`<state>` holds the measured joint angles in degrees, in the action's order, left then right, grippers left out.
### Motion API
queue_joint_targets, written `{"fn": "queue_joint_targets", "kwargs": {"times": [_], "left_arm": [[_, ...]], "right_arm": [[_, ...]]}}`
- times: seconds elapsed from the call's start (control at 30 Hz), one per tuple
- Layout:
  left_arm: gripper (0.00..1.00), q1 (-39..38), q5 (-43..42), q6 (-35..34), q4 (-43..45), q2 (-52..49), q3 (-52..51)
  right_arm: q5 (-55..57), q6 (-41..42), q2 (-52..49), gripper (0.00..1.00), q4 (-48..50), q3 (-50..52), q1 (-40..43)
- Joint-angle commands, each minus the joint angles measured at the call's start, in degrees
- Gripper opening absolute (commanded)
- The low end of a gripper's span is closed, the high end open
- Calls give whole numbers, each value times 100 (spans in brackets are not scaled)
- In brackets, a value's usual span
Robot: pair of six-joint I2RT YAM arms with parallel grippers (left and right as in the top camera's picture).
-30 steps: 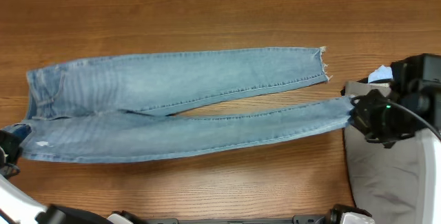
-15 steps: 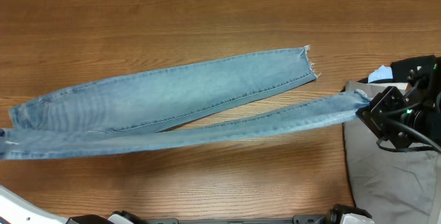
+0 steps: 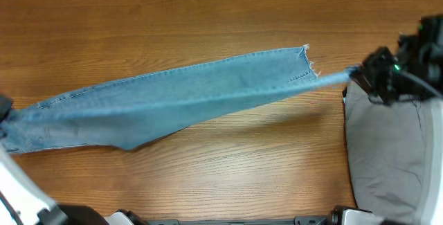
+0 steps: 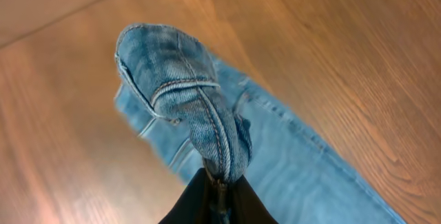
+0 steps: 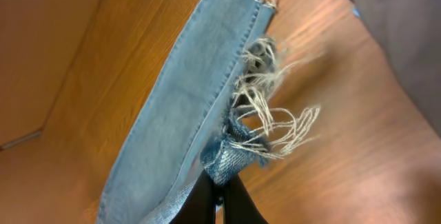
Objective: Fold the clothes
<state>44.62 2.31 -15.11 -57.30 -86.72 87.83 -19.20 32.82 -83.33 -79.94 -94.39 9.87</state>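
Right wrist: frayed jeans [image 5: 173, 110] hem inside right gripper [image 5: 219, 184]

Grey garment [image 3: 384, 156] lies at the wooden table's [image 3: 208, 17] right end.

One camera hangs overhead and looks straight down, far enough off to take in the counter [image 3: 208, 17] end to end, with the jeans [image 3: 173, 97] stretched across it. The other two ride the wrists, very close in. The left one peers past the left pincer [image 4: 219, 181] at the bunched waist end, the right one past the right pincer [image 5: 219, 188] at the frayed hem (grey cloth [image 5: 406, 10] fills its top corner). All three share the denim and the wood beneath.
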Motion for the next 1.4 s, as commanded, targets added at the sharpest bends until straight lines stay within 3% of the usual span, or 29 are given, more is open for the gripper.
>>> {"fn": "queue_joint_targets", "kwargs": {"times": [0.0, 0.43, 0.7, 1.37], "left_arm": [[11, -337, 308, -9, 284, -424, 186], [13, -796, 472, -15, 841, -1670, 186], [15, -796, 557, -13, 970, -1742, 186], [24, -988, 256, -48, 1589, -1753, 186]], "right_arm": [[151, 42, -557, 4, 293, -125, -175], [151, 304, -2361, 4, 1508, -125, -376], [925, 302, -2411, 4, 1202, -114, -374], [844, 1093, -2898, 4, 2100, 146, -409]]}}
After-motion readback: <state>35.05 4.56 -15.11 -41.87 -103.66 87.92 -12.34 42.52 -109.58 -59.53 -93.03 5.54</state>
